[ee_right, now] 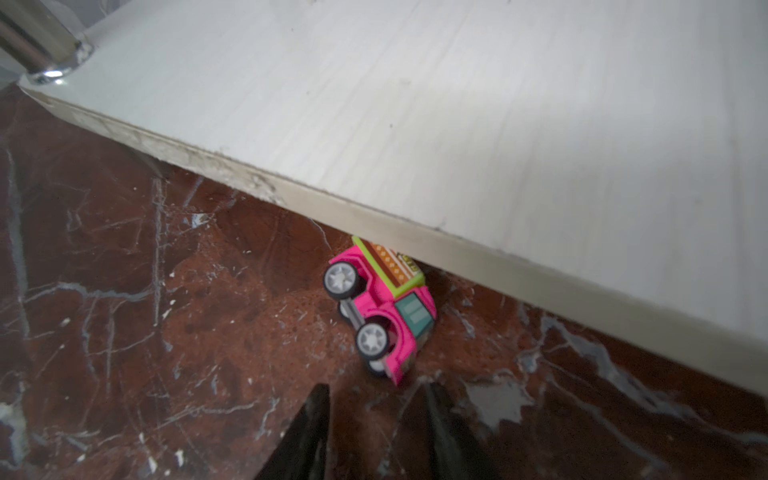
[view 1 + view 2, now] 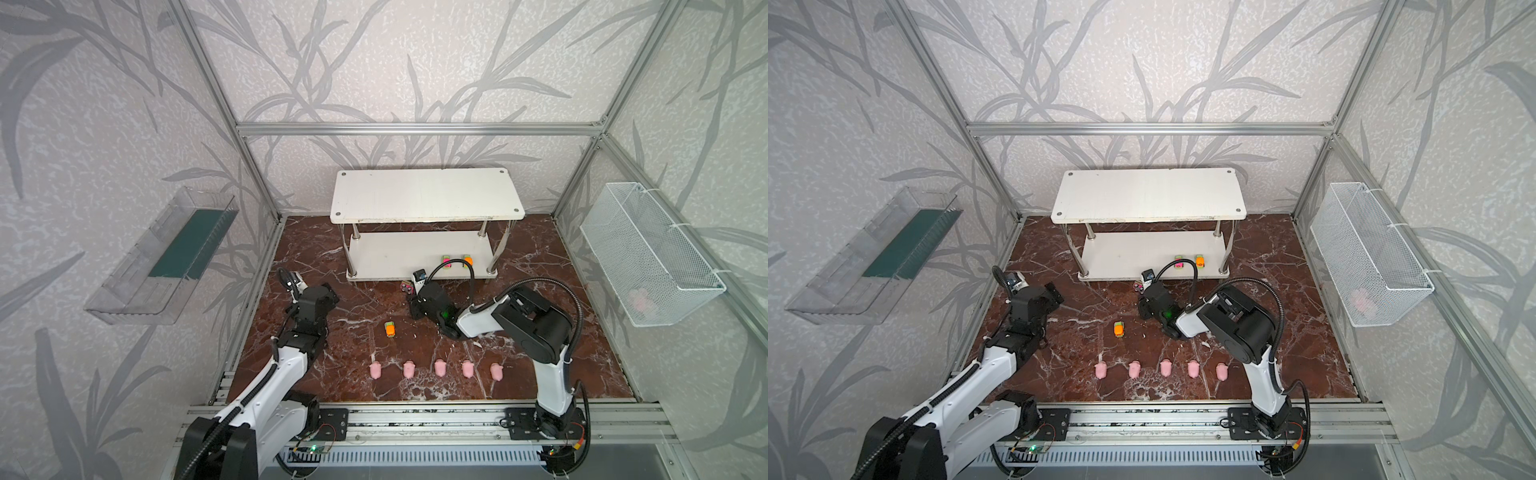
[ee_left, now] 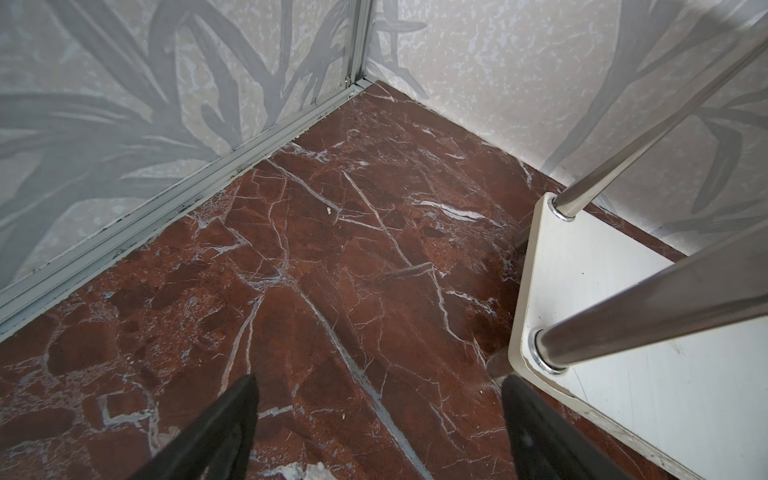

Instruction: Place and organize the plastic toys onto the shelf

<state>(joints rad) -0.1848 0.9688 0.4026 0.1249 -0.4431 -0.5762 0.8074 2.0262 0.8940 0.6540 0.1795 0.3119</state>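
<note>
Red-brown marble floor [image 2: 365, 307], leaf-patterned walls, aluminium frame; two-arm cell.

Item 1: shelf [image 2: 428, 193], white, two tiers, chrome posts. It stands straight ahead of the right claw [image 1: 376, 395], with the front edge of the lower tier just beyond the tips. Top tier bare.

Item 2: cars shelved, two. Pink-and-green car [image 2: 446, 262] and shelved orange car [image 2: 468, 259] sit side by side on the lower tier near its front edge, ahead of the right claw and off to its right.

Item 3: cars not shelved, two. Pink car [image 1: 380, 307] is tipped on its side on the floor, wheels showing, roof tucked against the lower tier's edge, just ahead of the right claw's tips. Loose orange car [image 2: 390, 329] is upright on the floor, behind that claw and to its left, well apart.

Item 4: pigs [image 2: 440, 368], five, pale pink, in one row on the floor well behind both claws. None shelved.

Progress, as judged: two of nine toys placed, seven outstanding. The pink car looks to be the piece being worked on.

Right claw: jaws partly apart, floor visible between them, nothing held. Whether a tip touches the pink car's near corner cannot be told.

Left claw [image 3: 380, 380]: jaws spread wide, empty, above bare floor. The shelf's near corner lies just beside one finger.
</note>
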